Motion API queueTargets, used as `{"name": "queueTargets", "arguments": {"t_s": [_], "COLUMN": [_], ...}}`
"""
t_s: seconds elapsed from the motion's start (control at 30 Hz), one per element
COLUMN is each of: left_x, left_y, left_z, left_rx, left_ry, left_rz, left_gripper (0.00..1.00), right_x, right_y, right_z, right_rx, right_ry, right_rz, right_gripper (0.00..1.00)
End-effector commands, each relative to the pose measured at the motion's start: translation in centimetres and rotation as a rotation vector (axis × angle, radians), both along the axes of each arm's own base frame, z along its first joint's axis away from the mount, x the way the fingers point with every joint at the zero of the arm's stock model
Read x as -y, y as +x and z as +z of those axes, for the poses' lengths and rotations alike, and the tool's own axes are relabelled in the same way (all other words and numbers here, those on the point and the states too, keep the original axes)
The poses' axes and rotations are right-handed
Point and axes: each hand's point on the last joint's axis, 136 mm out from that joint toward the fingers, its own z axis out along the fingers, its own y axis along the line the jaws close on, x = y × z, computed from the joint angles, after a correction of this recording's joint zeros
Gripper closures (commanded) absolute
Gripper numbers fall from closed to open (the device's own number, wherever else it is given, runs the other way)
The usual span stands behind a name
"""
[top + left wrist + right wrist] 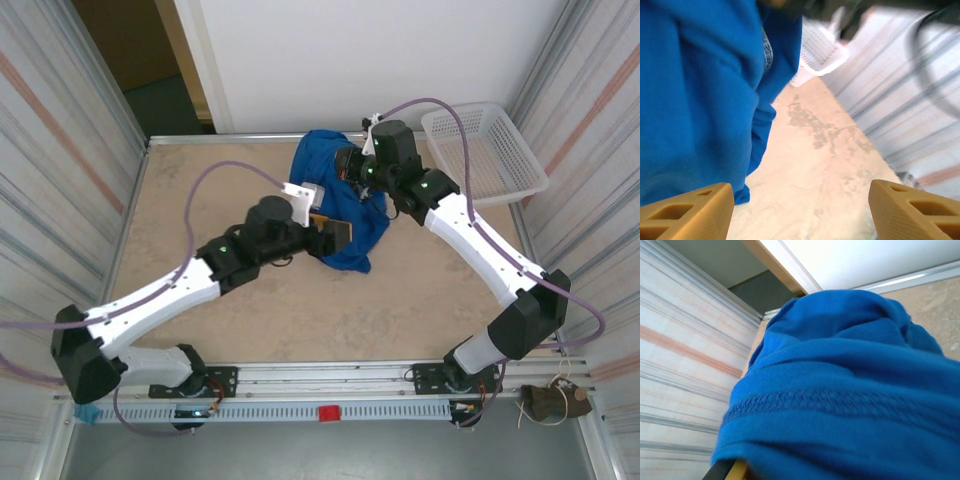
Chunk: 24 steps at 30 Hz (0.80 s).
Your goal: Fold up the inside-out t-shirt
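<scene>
- The inside-out t-shirt [340,205] is a bunched royal-blue cloth hanging from the right gripper, well left of the white lattice basket [485,150] in the top view and nearer the arm bases than the basket.
- An overlock seam [840,401] runs across the cloth in the right wrist view (1 stitched band, raw side out).
- The left gripper [335,232] sits at the shirt's near edge, on the side away from the basket. In the left wrist view, its 2 tan fingers [687,215] stand wide apart with bare table between them. The cloth hangs just above the finger farther from the basket, with nothing clamped.
- The right gripper [352,165] holds the shirt up, well above the table. Cloth drapes over it, with 1 tan finger [737,471] corner showing, so whether it is closed cannot be told.
- The basket stands at the table's far corner, apart from the shirt.
</scene>
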Motion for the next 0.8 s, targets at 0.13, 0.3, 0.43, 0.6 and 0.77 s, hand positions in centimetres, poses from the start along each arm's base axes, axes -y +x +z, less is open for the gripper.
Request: {"name": "queueTargets", "arguments": {"t_s": [0.13, 0.3, 0.43, 0.6, 0.77], "left_x": [-5.2, -8.6, -8.4, -5.0, -2.4], "left_y": [6.1, 7.8, 9.1, 8.9, 8.0], "left_z": [-2.1, 2.2, 4.1, 4.4, 2.8], "left_rx": [0.067, 0.149, 0.178, 0.196, 0.191], "left_ry": [0.070, 0.039, -0.003, -0.063, -0.082], "left_rz": [0.295, 0.331, 0.281, 0.127, 0.060], "left_gripper": [0.28, 0.25, 0.23, 0.20, 0.20], "right_x": [0.8, 1.9, 1.6, 1.5, 1.4], "right_y": [-1.3, -2.2, -2.8, -3.1, -3.6], "right_z": [5.0, 4.1, 4.1, 3.1, 1.7], "right_rx": [0.074, 0.064, 0.063, 0.042, 0.018], "right_ry": [0.067, 0.070, 0.083, 0.067, 0.056], "right_rz": [0.022, 0.021, 0.046, 0.053, 0.065], "right_gripper": [1.00, 1.00, 1.00, 1.00, 1.00]}}
